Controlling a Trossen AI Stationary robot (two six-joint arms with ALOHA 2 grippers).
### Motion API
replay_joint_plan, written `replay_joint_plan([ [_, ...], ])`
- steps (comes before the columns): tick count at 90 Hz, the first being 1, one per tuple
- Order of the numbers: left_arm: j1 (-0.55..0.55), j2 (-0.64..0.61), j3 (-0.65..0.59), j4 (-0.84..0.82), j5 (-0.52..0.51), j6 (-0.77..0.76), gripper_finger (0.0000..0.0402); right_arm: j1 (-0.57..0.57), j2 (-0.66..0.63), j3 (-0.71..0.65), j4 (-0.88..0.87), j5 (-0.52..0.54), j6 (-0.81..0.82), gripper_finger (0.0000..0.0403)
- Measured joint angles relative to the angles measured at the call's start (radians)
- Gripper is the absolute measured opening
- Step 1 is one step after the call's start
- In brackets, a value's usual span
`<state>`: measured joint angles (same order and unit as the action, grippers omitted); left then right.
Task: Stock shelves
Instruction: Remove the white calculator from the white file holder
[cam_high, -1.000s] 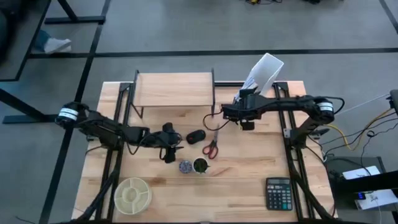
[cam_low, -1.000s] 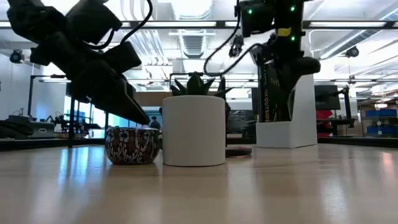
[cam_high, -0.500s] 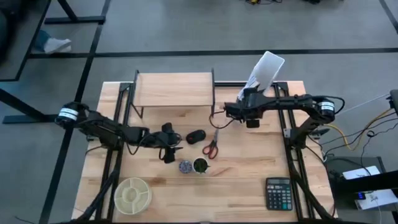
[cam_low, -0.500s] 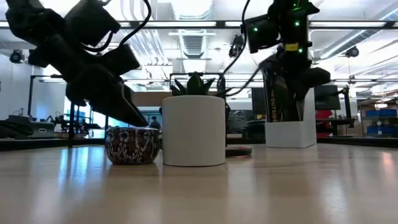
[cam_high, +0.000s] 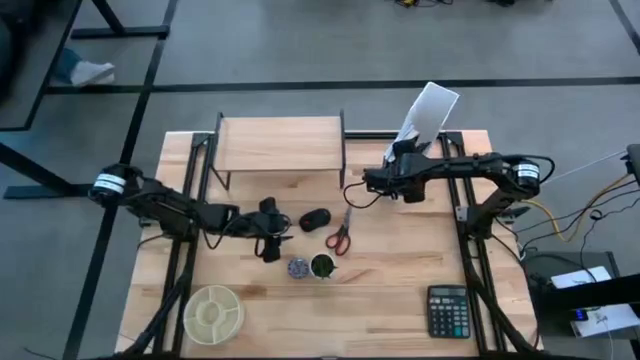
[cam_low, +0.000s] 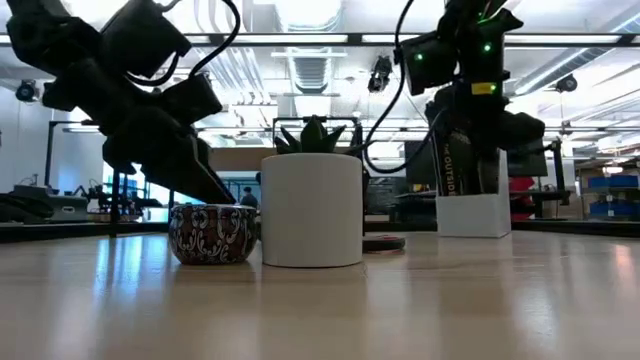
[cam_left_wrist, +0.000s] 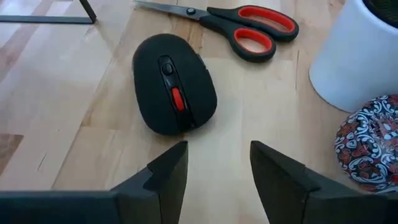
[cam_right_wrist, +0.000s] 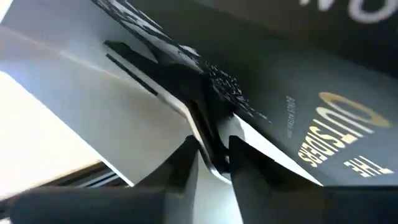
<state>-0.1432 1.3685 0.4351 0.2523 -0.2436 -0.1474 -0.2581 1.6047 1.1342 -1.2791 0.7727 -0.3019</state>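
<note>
Picking stage: right tool (cam_right_wrist: 211, 163) apparently clamped on the book (cam_right_wrist: 311, 124) inside the file holder (cam_high: 428, 112); next, lift toward the shelf (cam_high: 280, 145). Left tool (cam_left_wrist: 214, 171) open, mouse (cam_left_wrist: 174, 84) ahead.

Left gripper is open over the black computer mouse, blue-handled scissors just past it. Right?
Not quite. The left wrist view shows the left gripper open just short of the black computer mouse, but the scissors beyond it have red handles with black trim, not blue.
</note>
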Motion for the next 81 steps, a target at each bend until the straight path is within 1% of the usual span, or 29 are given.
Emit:
replay_joint_plan([
  [8, 0.000, 0.000, 0.000, 0.000, 0.000, 0.000, 0.0155, 0.000, 0.000, 0.013, -0.009, -0.003, -0.004, 0.0021],
  [15, 0.000, 0.000, 0.000, 0.000, 0.000, 0.000, 0.0158, 0.009, 0.003, 0.028, -0.010, -0.008, -0.004, 0.0010],
  [34, 0.000, 0.000, 0.000, 0.001, 0.000, 0.000, 0.0169, 0.089, -0.002, 0.109, -0.036, -0.028, 0.006, 0.0009],
  [46, 0.000, 0.000, 0.000, 0.002, 0.000, 0.000, 0.0175, 0.152, -0.003, 0.178, -0.091, -0.033, 0.051, 0.0008],
  [57, 0.000, 0.000, 0.000, 0.003, 0.000, 0.000, 0.0178, 0.216, -0.004, 0.244, -0.114, -0.058, 0.101, 0.0008],
  [69, 0.001, 0.000, 0.000, 0.004, 0.000, 0.000, 0.0177, 0.279, -0.006, 0.299, -0.109, -0.083, 0.140, 0.0007],
  [81, 0.001, 0.000, 0.000, 0.011, 0.000, -0.001, 0.0169, 0.297, -0.006, 0.324, -0.113, -0.129, 0.183, 0.0007],
])
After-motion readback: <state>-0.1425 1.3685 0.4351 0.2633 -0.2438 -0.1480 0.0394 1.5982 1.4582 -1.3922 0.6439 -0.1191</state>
